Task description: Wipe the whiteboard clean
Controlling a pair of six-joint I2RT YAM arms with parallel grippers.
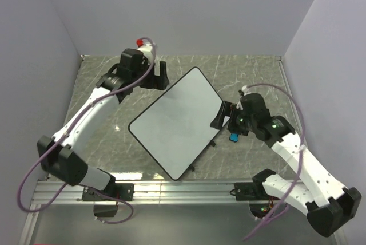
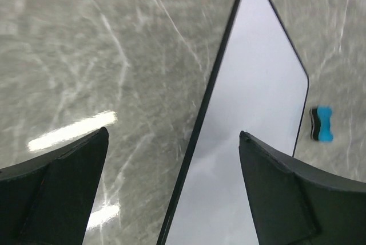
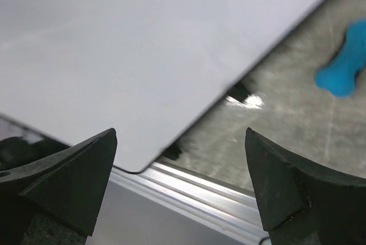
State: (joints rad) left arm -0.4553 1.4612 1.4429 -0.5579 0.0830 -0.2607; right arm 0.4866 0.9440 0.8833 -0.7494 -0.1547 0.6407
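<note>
The whiteboard [image 1: 177, 122] lies turned cornerwise in the middle of the marble table, white with a thin black rim and no marks that I can see. My left gripper [image 1: 154, 82] is open and empty over the board's far-left edge. In the left wrist view its gripper [image 2: 174, 132] straddles the rim of the board [image 2: 251, 119]. My right gripper [image 1: 222, 117] is open and empty at the board's right edge. In the right wrist view that gripper [image 3: 180, 131] hangs above the board's [image 3: 143, 44] near corner. A small blue eraser [image 1: 234, 137] lies on the table beside the right gripper. It also shows in the left wrist view [image 2: 322, 123] and the right wrist view [image 3: 343, 64].
An aluminium rail [image 1: 171, 188] runs along the table's near edge, also in the right wrist view [image 3: 229, 199]. Grey walls close in the left, back and right sides. A small black foot [image 3: 237, 90] shows under the board's edge.
</note>
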